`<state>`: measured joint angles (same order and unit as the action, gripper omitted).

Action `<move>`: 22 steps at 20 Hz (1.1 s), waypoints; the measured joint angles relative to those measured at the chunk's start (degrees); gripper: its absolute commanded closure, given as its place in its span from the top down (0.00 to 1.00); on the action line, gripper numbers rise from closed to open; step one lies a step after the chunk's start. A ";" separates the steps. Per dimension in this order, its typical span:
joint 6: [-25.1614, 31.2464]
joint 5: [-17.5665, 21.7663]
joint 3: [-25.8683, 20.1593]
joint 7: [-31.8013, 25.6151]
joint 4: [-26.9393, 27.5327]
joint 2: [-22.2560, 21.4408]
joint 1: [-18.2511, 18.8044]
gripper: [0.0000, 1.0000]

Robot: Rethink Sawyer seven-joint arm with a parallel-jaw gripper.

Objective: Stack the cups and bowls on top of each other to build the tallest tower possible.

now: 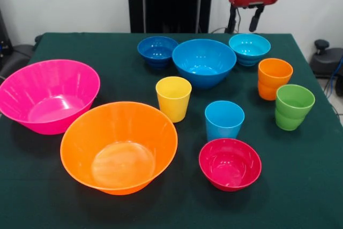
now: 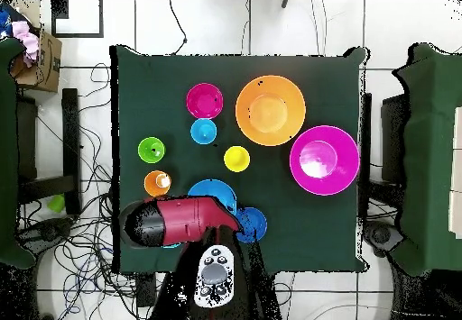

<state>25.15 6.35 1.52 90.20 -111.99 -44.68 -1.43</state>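
All cups and bowls stand apart and upright on the green table (image 1: 311,175); no tower shows. The large pink bowl (image 1: 47,96) and large orange bowl (image 1: 119,146) are at the left. The yellow cup (image 1: 173,98), light-blue cup (image 1: 224,120) and small red bowl (image 1: 230,163) are in the middle. The orange cup (image 1: 274,79) and green cup (image 1: 293,106) are at the right. The dark blue bowl (image 1: 157,51), medium blue bowl (image 1: 203,62) and cyan bowl (image 1: 250,49) line the far side. My gripper (image 1: 244,21) hangs open and empty above the cyan bowl.
The black pedestal (image 1: 170,1) stands behind the table's far edge. In the overhead view my red arm (image 2: 185,219) covers the cyan bowl and part of the medium blue bowl (image 2: 215,190). Cables lie on the floor around the table.
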 measured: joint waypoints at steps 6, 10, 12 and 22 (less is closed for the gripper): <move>0.08 1.86 0.88 0.00 1.23 -0.85 1.40 1.00; 1.93 2.65 0.79 0.00 2.01 -2.38 2.64 1.00; 3.41 2.65 0.74 0.00 2.35 -3.32 3.37 1.00; 6.26 2.67 0.68 0.00 6.39 -3.97 3.59 1.00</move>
<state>31.40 9.02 2.20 90.20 -105.59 -48.65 2.15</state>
